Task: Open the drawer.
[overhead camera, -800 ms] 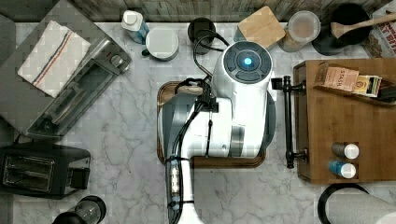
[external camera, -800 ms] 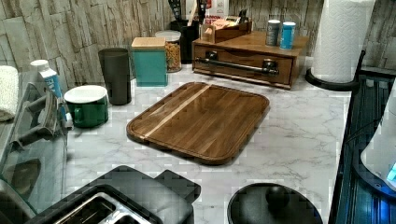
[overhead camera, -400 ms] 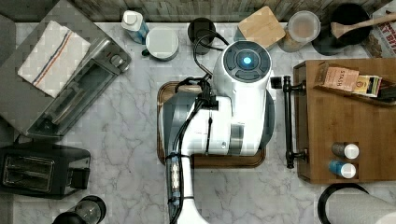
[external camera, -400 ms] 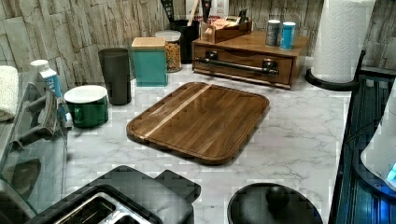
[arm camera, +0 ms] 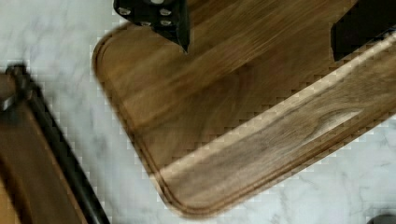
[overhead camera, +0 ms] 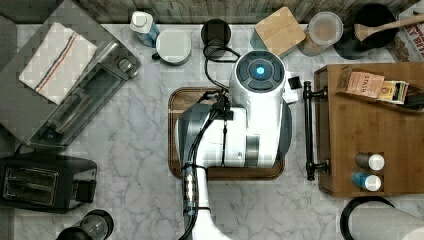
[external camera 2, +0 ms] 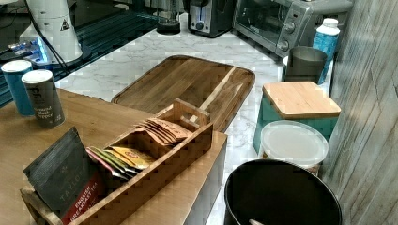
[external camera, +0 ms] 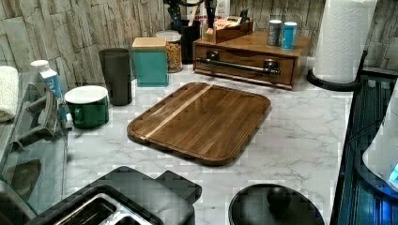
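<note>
The drawer [external camera: 244,57] is the front of a brown wooden box at the far end of the counter in the left view, sitting flush and shut. Its long black bar handle [external camera: 239,67] runs across it. In the top view the handle [overhead camera: 307,130] lies just right of my arm [overhead camera: 250,125], which hangs over the dark cutting board [overhead camera: 175,100]. My gripper [arm camera: 261,46] is open above a corner of the cutting board [arm camera: 243,107], its fingers [arm camera: 159,18] wide apart with nothing between them. The handle [arm camera: 51,149] is off to one side of the fingers, across a strip of marble.
A tea holder [overhead camera: 375,87] and two small jars [overhead camera: 370,170] stand on the box top. A paper towel roll [external camera: 345,40] is beside the box. A teal box [external camera: 150,61], dark cup [external camera: 116,75], green canister [external camera: 87,105], toaster oven [overhead camera: 75,100] and toaster [overhead camera: 40,182] line the counter.
My arm has straightened slightly above the cutting board. The drawer and everything on the counter stay where they were.
</note>
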`<state>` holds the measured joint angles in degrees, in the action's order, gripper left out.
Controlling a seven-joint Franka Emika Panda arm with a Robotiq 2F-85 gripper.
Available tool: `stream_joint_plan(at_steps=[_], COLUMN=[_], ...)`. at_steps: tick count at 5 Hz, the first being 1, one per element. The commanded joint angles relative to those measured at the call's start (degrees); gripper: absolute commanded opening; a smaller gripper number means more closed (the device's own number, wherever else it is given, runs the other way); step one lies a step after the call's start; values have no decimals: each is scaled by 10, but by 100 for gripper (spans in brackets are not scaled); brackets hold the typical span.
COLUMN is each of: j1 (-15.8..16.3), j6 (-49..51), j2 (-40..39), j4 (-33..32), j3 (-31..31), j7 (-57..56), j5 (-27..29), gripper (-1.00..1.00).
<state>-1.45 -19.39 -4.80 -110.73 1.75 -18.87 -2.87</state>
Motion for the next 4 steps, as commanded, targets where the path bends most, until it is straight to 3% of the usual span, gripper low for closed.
stream_joint_plan(at_steps=[1, 3, 4], j1=[-45, -85, -81], j6=[-75, -174, -224], j2=[5, -26, -25], j4=[-43, -59, -83], j3=[54, 63, 75], j7=[-229, -334, -370], j5=[-35, -51, -59], gripper=[100, 100, 100])
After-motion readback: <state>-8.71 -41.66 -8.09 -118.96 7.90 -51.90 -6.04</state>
